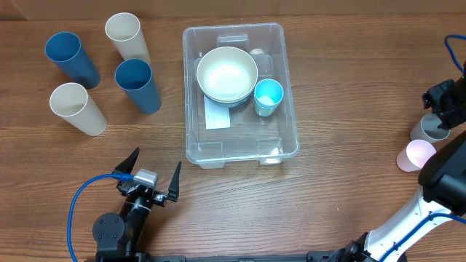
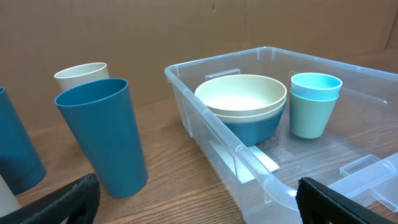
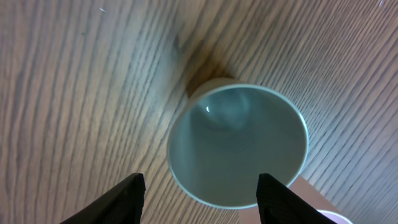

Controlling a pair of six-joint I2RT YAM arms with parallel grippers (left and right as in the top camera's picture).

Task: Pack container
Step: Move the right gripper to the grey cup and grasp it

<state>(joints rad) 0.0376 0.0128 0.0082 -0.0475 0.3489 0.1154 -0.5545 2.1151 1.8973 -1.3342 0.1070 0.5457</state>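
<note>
The clear plastic container (image 1: pixel 240 91) sits mid-table with a white label on its bottom. Inside it are stacked bowls (image 1: pixel 227 74), cream on top, and stacked small light-blue cups (image 1: pixel 268 96). They also show in the left wrist view: container (image 2: pixel 217 134), bowls (image 2: pixel 242 106), cups (image 2: pixel 314 102). My left gripper (image 1: pixel 153 178) is open and empty near the front edge, left of the container's near corner. My right gripper (image 1: pixel 444 102) is open, above a small grey-green cup (image 1: pixel 429 129) that fills the right wrist view (image 3: pixel 237 144). A pink cup (image 1: pixel 416 155) stands next to it.
Tall cups stand at the left: two dark blue (image 1: pixel 71 58) (image 1: pixel 137 85) and two cream (image 1: pixel 127 36) (image 1: pixel 76 108). In the left wrist view a dark blue tall cup (image 2: pixel 102 137) stands close ahead, a cream one (image 2: pixel 81 76) behind it.
</note>
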